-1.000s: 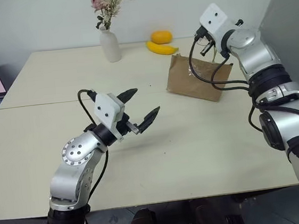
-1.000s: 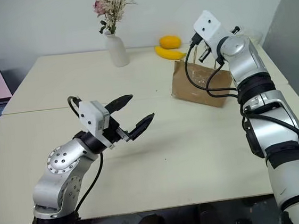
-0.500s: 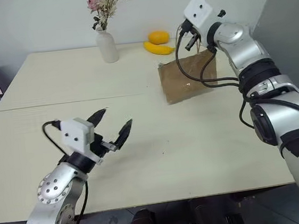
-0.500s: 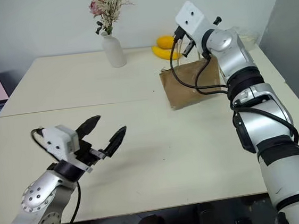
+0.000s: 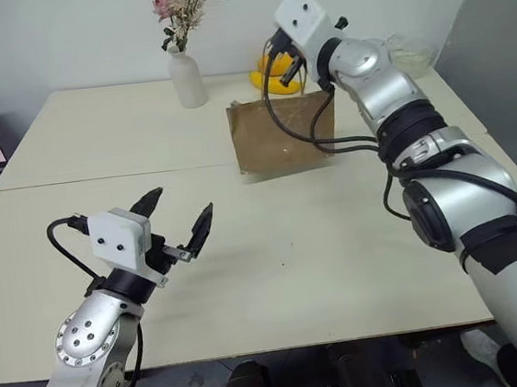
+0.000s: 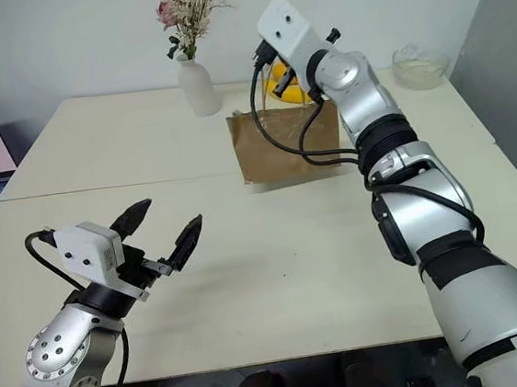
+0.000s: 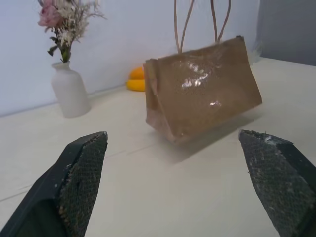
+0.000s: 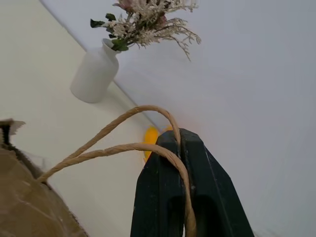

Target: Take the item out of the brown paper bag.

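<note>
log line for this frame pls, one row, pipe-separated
stage: bag carried by handles | right gripper: shut on handles of brown paper bag | left gripper: open, free | item: not seen

I see creased, slightly shiny kraft paper on the brown paper bag, twisted cord handles, matt white vase, smooth matt table.

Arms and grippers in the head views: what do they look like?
Both arms are silver-grey metal with black joint bands and loose black cables looped outside. Each wrist carries a white rounded-corner box with two small dark dots. The left gripper and the right gripper each have two black tapered fingers; the left's finger pads are finely textured.
</note>
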Available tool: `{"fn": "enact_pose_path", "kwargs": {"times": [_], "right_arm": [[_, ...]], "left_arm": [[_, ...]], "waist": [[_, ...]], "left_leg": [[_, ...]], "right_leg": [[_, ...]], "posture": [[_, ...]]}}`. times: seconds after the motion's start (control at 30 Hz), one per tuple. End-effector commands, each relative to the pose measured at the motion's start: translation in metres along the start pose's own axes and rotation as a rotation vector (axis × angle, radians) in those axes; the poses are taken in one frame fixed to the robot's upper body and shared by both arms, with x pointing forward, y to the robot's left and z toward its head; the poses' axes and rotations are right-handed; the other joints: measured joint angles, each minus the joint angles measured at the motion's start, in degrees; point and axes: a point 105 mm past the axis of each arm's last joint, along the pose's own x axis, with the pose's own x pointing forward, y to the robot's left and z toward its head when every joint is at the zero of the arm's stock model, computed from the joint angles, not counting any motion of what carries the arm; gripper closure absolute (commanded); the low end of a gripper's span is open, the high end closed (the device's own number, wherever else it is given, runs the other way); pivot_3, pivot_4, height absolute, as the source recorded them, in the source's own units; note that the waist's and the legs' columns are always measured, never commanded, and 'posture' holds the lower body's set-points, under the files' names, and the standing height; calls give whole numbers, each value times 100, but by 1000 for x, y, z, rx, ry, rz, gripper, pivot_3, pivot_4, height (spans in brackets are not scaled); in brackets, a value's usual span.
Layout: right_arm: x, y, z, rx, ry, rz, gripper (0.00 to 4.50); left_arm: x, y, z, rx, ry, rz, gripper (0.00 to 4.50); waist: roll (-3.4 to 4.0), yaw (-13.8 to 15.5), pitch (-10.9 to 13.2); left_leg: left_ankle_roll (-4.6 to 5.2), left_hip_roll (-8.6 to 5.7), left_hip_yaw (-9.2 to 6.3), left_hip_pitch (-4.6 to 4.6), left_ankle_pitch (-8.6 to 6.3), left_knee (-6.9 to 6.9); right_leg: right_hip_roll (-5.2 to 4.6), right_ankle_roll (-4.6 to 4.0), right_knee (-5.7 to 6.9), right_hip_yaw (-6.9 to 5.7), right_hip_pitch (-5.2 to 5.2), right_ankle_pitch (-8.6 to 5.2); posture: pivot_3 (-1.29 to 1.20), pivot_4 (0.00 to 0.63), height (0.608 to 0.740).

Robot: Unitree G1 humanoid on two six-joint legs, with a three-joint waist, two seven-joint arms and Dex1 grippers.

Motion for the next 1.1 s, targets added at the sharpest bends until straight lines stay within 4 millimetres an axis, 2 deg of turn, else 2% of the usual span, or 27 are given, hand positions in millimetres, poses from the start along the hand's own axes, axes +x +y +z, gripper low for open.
{"fn": "enact_pose_path", "kwargs": {"times": [0.03,0.4,0.63,1.1], "right_arm": [[-1,-5,21,-36,-83,-22,4492],[-2,3,12,-47,-60,8,4492],[-5,1,15,-88,-66,5,4492],[-11,0,5,-51,-17,16,4492]], "left_arm": [[0,-4,8,18,-41,-2,43],[-1,-3,5,29,-31,-5,43],[0,-2,3,35,-27,-5,43],[7,-4,2,44,-40,-37,43]], "waist": [[0,0,0],[0,1,0],[0,2,0],[0,2,0]], "left_leg": [[0,0,0,-1,0,0],[0,0,-3,-2,0,0],[0,0,-3,-2,0,0],[0,0,-3,-2,0,0]], "right_leg": [[0,0,0,-1,0,0],[-2,0,0,-4,0,0],[-2,0,0,-4,0,0],[-2,0,0,-4,0,0]], "posture": [[0,150,740],[0,150,740],[0,150,740],[0,150,740]]}}
